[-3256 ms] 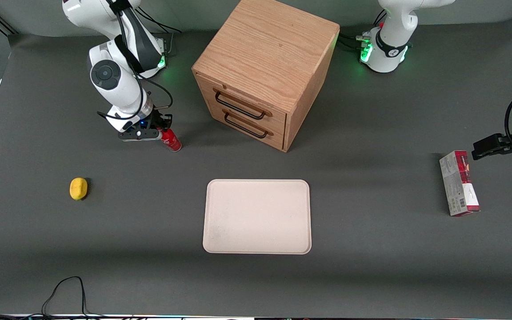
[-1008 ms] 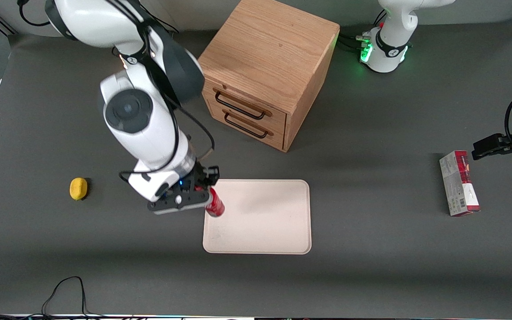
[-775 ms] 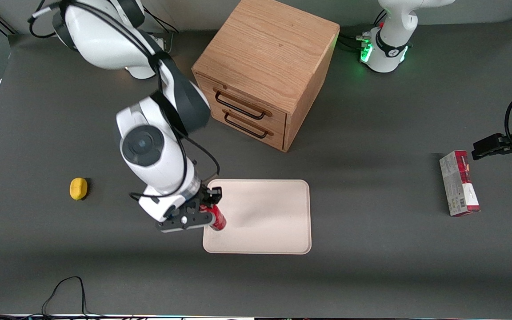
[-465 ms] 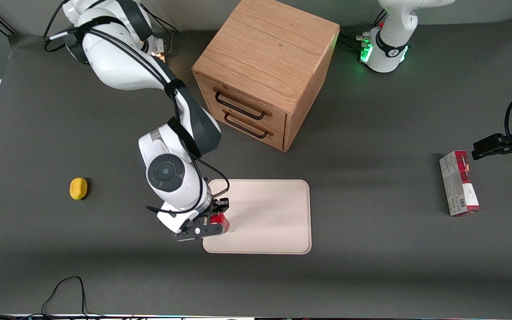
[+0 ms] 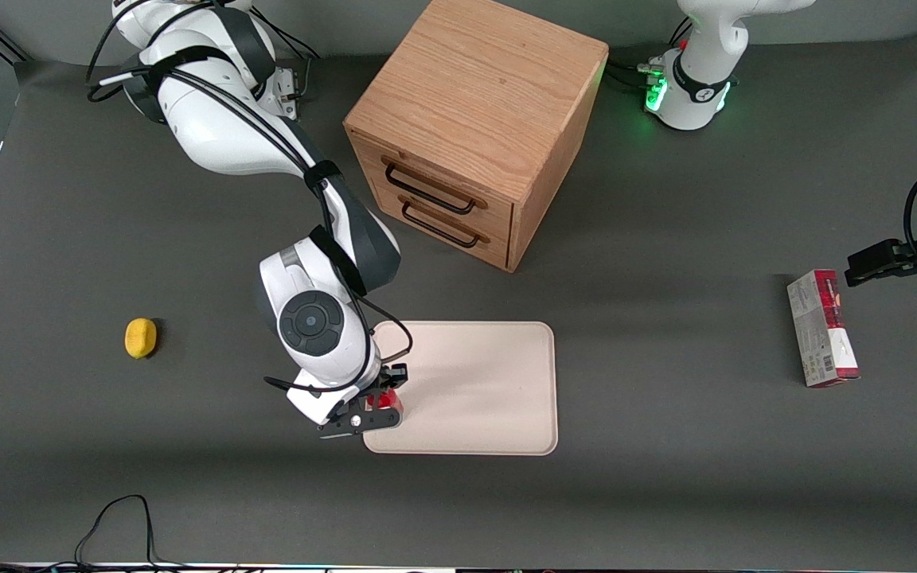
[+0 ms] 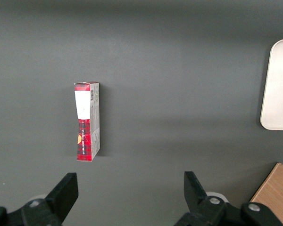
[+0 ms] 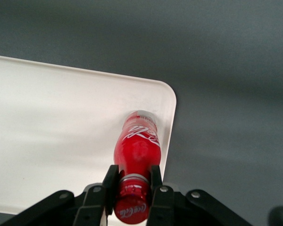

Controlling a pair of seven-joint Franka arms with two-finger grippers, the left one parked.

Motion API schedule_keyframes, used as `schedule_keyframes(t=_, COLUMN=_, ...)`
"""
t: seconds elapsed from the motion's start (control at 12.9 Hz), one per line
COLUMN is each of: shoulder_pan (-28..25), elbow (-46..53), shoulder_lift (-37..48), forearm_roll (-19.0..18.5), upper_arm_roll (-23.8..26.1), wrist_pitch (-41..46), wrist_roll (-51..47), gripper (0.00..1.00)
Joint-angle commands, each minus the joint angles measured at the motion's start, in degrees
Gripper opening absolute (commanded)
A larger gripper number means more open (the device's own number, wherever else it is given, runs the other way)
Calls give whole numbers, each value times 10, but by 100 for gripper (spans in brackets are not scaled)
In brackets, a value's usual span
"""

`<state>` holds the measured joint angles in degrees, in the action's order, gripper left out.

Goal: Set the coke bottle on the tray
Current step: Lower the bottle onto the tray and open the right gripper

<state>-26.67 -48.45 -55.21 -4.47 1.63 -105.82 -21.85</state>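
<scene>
While the lemon [image 5: 140, 337] sits unused toward the working arm's end of the table, the gripper [image 5: 372, 412] is next along, low over the tray [image 5: 474, 390] corner nearest the front camera on the working arm's side, fingers [image 7: 110, 182] clamped on the bottle [image 7: 137, 149] just under its cap. Wrist view shows the bottle upright or close to it, base at or just above the tray surface, very near the rounded corner and rim. Can't tell if the base is actually touching. Step in hand looks like set-down and release. To do it well: go straight down, slow, until the base is flat on the tray, not on the rim; a nudge toward tray centre first would buy margin, since it's a slim tall bottle and will tip if one edge lands on the raised lip. Open the jaws just enough to clear the neck, then lift straight up so the fingers don't drag the cap sideways. No twisting on exit. Past the tray, the cabinet [image 5: 474, 127] stands farther from the front camera, well apart, no clearance issue. Carton [image 5: 821, 328] lies toward the parked arm's end, irrelevant to this move. Main risk is a topple on release, rolling off the near edge.
</scene>
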Motion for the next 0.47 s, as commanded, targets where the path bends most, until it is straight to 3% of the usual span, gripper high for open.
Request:
schedule_keyframes(t=0.0, shoulder_pan=-3, elbow=17, shoulder_lift=-10, forearm_roll=-10, upper_arm_roll=-3, wrist_pitch=-7, wrist_roll=1, gripper=10)
schedule_keyframes(t=0.16, shoulder_pan=-3, elbow=12, shoulder_lift=-11, forearm_roll=-8, upper_arm_roll=-3, wrist_pitch=-12, wrist_roll=2, gripper=11)
schedule_keyframes(t=0.23, shoulder_pan=-2, elbow=6, shoulder_lift=-10, forearm_roll=-8, upper_arm_roll=-3, wrist_pitch=-18, wrist_roll=1, gripper=22)
schedule_keyframes(t=0.31, shoulder_pan=-3, elbow=2, shoulder_lift=-10, forearm_roll=-8, upper_arm_roll=-3, wrist_pitch=-20, wrist_roll=1, gripper=70)
schedule_keyframes(t=0.39, shoulder_pan=-2, elbow=2, shoulder_lift=-9, forearm_roll=-6, upper_arm_roll=-3, wrist_pitch=-20, wrist_roll=1, gripper=100)
